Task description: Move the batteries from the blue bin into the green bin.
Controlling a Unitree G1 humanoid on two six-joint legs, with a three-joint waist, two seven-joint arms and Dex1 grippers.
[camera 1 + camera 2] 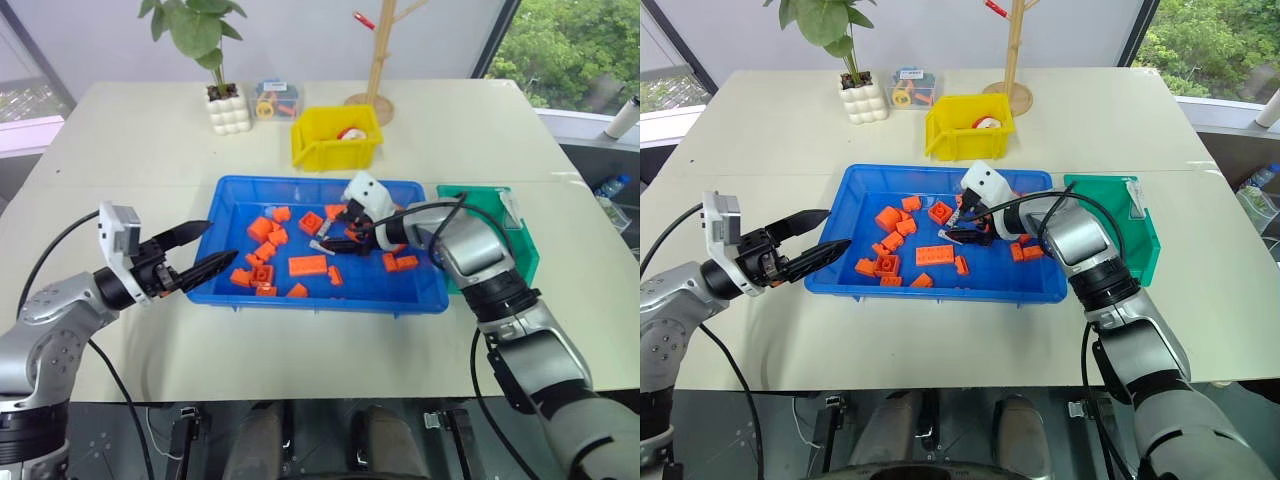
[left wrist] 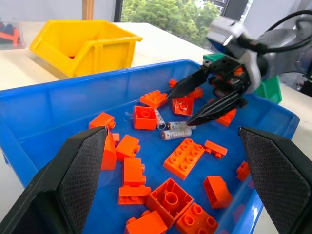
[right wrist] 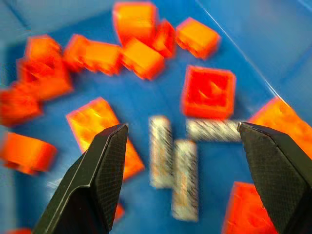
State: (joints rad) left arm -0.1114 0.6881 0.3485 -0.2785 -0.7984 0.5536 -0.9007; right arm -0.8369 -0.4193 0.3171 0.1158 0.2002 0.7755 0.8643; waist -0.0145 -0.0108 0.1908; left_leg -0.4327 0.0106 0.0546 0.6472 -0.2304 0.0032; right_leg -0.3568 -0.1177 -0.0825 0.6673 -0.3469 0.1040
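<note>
Right end effector [image 1: 340, 238] is in over the blue bin [image 1: 240, 195], centre of the frame, fingers spread wide and gripping nothing. It hangs just above the batteries [image 2: 173, 129], which lie in a small cluster on the bin floor among the orange bricks [image 1: 308, 265]. The right wrist view shows three silver cells [image 3: 175, 161] sitting right between its two black fingers: two side by side, a third lying crosswise beside a square brick [image 3: 208, 92].

So this reads as the reach for the first pick. All three cells are in the blue bin and none has gone across. The green bin [image 1: 520, 235] waits at the right edge of the blue one, touching or nearly so, partly behind the right arm.

Left end effector [image 1: 200, 252] hovers at the lower left, just outside the blue bin's near-left corner, fingers apart, empty, pointing in toward the pile.

What the next move needs, by my reading: drop the right fingers down to straddle one cell only, likely the crosswise one since the other two lie tight together. Then close, lift clear of the bricks, and swing right to the green bin. The risk is pinching two at once or nudging a brick
</note>
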